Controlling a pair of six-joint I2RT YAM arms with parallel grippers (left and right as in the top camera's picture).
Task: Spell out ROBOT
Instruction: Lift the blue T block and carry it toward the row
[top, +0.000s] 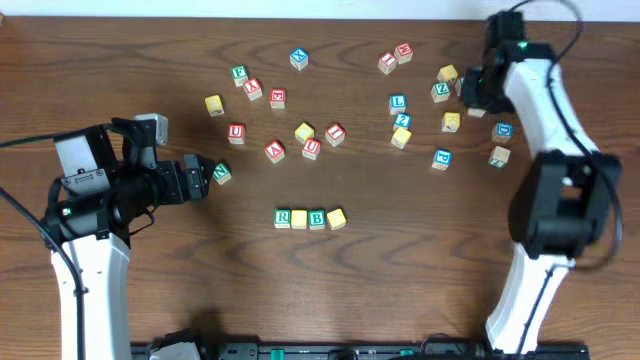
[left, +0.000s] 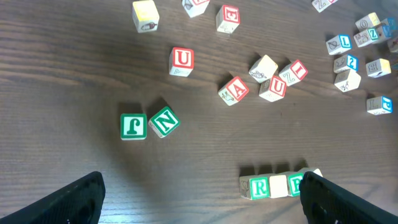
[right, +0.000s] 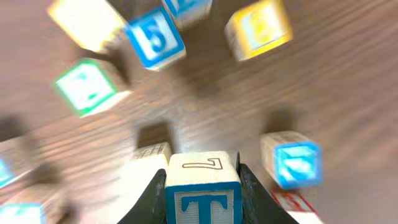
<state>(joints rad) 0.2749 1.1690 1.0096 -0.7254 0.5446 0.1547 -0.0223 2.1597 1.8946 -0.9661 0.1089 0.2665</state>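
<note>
The right gripper (right: 203, 179) is closed on the T cube (right: 203, 205). Its two dark fingers (right: 152, 199) press the cube's left and right sides, and the blue T face is turned toward the wrist camera. Seen from overhead, this gripper is near the far right corner of the worktop (top: 420, 290), among a scatter of loose cubes (top: 443, 158). It hides the T cube beneath it (the cube is raised off the wood).

The other four letters stand in a tight row in the middle of the worktop, toward its near edge. They are the R cube (top: 283, 218), a yellow cube (top: 299, 218), the B cube (top: 317, 219) and a second yellow cube (top: 336, 218), each touching its neighbour.

The left gripper (top: 205, 168) is toward the left edge, its fingers spread wide with nothing between them. A green N cube (left: 164, 121) lies just ahead of it, turned at an angle and touching another green cube (left: 133, 126). In the left wrist view the row shows at the lower right, with the B cube partly behind one finger.
</note>
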